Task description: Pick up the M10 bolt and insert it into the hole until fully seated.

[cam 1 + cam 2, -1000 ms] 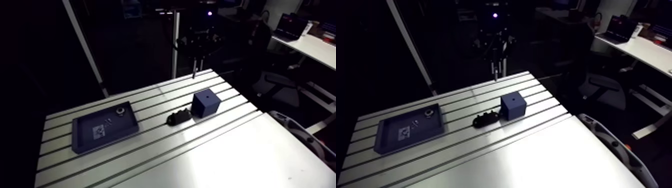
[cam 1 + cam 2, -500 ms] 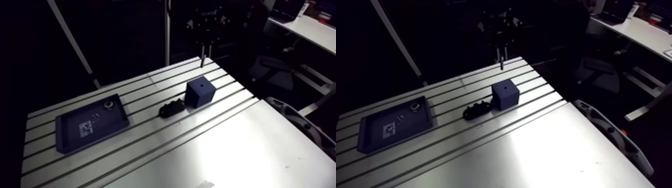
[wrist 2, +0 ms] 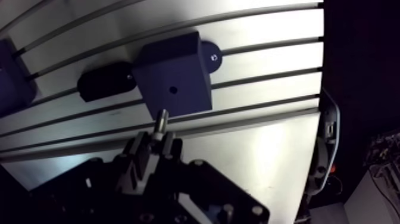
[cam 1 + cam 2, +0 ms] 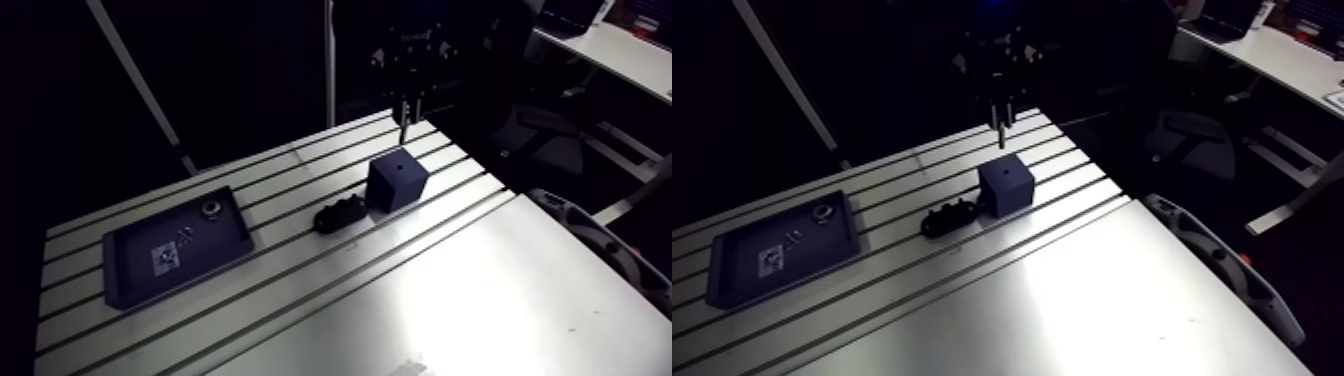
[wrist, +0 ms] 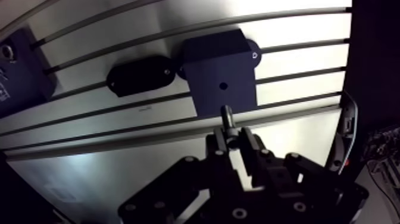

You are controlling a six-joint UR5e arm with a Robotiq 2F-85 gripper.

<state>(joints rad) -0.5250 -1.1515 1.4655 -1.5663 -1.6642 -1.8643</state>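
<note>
At the far side of the slotted table (image 4: 400,300), seen from where I stand, entries as follows.

Item one: gripper (image 5: 233,138), hanging over the table with its two fingers clamped on the M10 bolt (image 5: 227,114). The head end is pinched between the pads and the shank sticks straight out beyond the fingertips.

Item two: dark blue block (image 5: 220,77), standing on the table under the gripper, with one small round hole (image 5: 223,86) in its top face.

Item three: black fixture (image 5: 140,75), low and rounded, lying just beside the block.

Item four: blue tray (image 4: 225,232), well apart from the block along the table, holding a few small parts (too small to name).

Relation that matters: the bolt's long axis runs down toward the block's top face, roughly in line with the hole's own axis. In the wrist view the tip falls short of the hole, over the part of the face nearer the gripper. The hole lies a little ahead of the fingers, and the bolt is clear of the block, not touching. My reading is that a small shift forward comes first, then a straight descent.
</note>
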